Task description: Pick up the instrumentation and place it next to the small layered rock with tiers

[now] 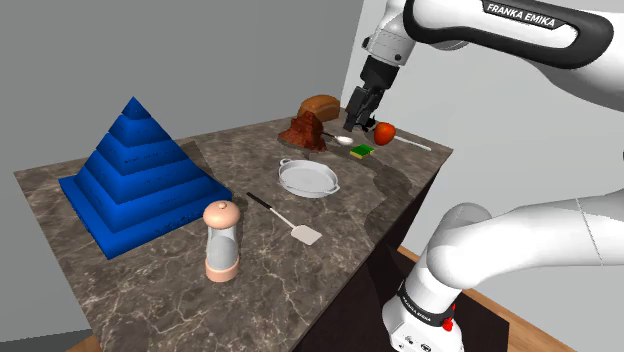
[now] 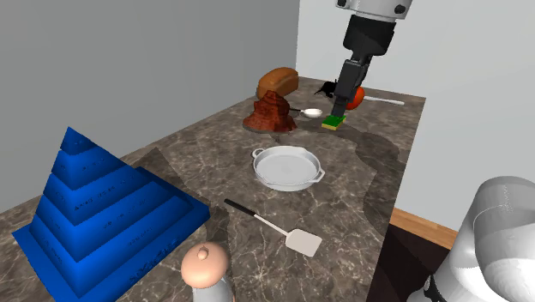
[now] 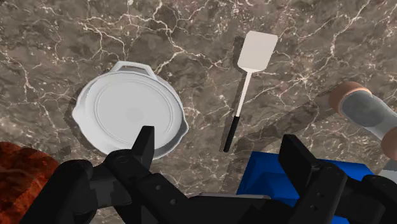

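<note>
The all-black two-finger pincer (image 1: 354, 126) hangs over the far end of the dark veined marble tabletop (image 1: 250, 150). Its fingers (image 3: 145, 145) stand wide apart with nothing between them. It is high above the tabletop. The hourglass with pink caps and a grey glass body (image 1: 221, 240) stands upright at the opposite end, close to the tabletop's near edge. It is beside the corner of a big blue stepped pyramid (image 1: 135, 175). The small reddish-brown tiered rock (image 1: 303, 130) sits well apart from the hourglass, in front of a brown bread loaf (image 1: 320, 105). Between the rock and the hourglass lie a white round two-handled pan (image 1: 308, 178) and a white spatula with a black handle (image 1: 285, 218).
</note>
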You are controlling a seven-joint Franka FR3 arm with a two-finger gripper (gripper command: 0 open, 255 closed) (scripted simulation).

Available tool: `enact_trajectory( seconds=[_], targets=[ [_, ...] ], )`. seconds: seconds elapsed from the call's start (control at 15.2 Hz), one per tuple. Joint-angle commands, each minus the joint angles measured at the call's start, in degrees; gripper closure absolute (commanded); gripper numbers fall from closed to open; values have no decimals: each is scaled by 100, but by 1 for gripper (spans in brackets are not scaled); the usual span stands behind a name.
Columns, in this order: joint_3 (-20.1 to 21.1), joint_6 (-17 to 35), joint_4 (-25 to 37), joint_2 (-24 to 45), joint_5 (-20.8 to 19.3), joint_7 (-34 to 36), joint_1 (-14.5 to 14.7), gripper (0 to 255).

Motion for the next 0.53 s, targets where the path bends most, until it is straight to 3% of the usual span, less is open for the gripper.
enact_trajectory(
  seconds=[0.0,0.46],
  targets=[
    [0,0,0,0,0,0,0,0],
    [457,1187,-812,493,190,533,69,0]
  ],
)
